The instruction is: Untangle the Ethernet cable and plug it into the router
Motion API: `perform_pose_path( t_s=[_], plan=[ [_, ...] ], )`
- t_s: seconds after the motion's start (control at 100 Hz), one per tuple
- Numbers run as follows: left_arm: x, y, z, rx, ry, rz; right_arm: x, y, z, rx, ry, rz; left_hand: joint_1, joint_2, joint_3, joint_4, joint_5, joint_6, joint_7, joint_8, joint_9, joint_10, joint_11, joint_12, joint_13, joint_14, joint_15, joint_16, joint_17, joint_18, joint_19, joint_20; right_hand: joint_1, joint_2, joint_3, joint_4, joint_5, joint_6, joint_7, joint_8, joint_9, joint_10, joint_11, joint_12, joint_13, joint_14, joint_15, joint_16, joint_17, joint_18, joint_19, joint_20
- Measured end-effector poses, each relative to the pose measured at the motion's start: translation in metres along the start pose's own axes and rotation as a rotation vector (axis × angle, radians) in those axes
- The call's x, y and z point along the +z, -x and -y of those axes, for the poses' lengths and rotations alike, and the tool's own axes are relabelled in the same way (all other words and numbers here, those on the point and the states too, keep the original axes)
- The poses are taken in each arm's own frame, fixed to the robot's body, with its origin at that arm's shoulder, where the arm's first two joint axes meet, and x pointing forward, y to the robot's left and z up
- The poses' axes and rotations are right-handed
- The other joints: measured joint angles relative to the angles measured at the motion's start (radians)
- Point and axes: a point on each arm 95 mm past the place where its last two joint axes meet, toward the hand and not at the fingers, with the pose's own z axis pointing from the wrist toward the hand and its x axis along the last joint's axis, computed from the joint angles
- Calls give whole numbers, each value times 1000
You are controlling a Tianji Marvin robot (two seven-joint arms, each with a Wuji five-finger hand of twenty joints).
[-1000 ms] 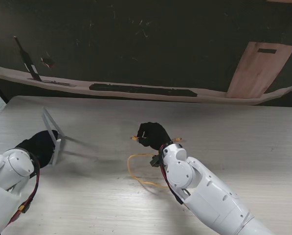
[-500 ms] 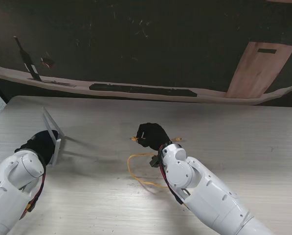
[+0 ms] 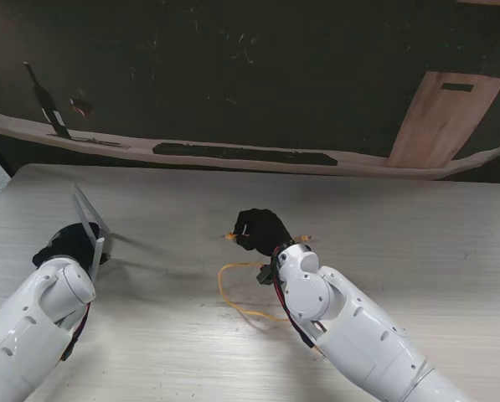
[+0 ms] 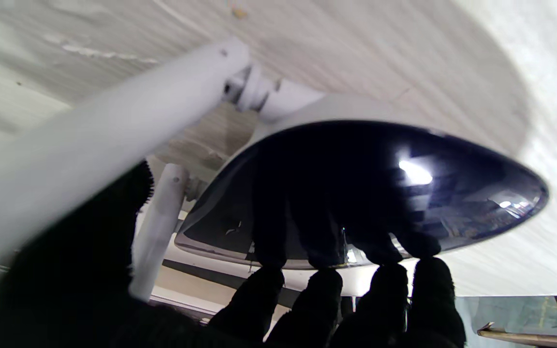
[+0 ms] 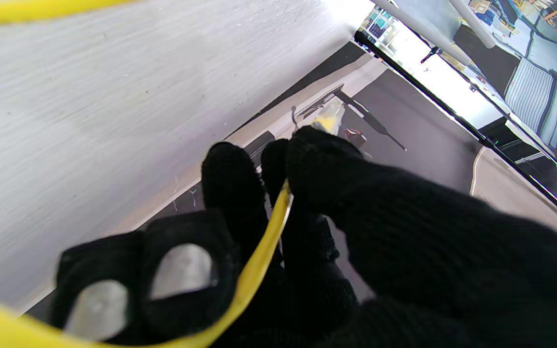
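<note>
Left arm's been sliding fwd; left robot hand (image 3: 69,243) is open, w/ fingertips resting on router's edge. Right robot hand (image 3: 262,229) is pinching yellow Ethernet cable (image 3: 233,295), looping on worktop (image 3: 417,243).

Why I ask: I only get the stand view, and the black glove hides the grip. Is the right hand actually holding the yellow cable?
Observer: Yes. In the right wrist view the right hand pinches the yellow cable between thumb and fingers.
Operator: Is the plug free?
Observer: The plug sticks out just past the fingertips, uncovered.
Operator: And the left hand?
Observer: Its four fingertips rest on the edge of the router, on its glossy dark shell beside a white antenna. A full grip I cannot confirm.
</note>
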Motion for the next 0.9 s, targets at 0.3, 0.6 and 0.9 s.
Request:
perform_pose_path(
  t_s=[0.3, 0.6, 0.9],
  plan=[
    [1, -5, -10, 13, -18, 4, 0, 0, 0, 1, -4, -4, -35, -50, 107, 0, -27, 35, -31, -6, -26, 34, -28, -1, -28, 54, -18, -9, -17, 27, -37, -64, 0, 0, 0, 0, 0, 0, 0, 0, 0, 0, 0, 0, 0, 0, 0, 0, 0, 0, 0, -5],
    [11, -12, -14, -33, -44, 0, -1, 1, 0, -1, -10, -3, -35, -20, 70, 0, -46, 36, -25, 17, -51, 42, -38, -2, -63, 61, -65, -10, -47, 33, -134, -69, 0, 0, 0, 0, 0, 0, 0, 0, 0, 0, 0, 0, 0, 0, 0, 0, 0, 0, 0, -5],
    [17, -20, -15, 2, -65, -2, 0, 1, 2, -5, -18, -5, 49, -59, 434, 10, -70, 36, 54, 46, -56, 42, 14, 87, -27, 67, -43, 0, -32, 36, -65, -61, 0, 0, 0, 0, 0, 0, 0, 0, 0, 0, 0, 0, 0, 0, 0, 0, 0, 0, 1, -5]
  ],
)
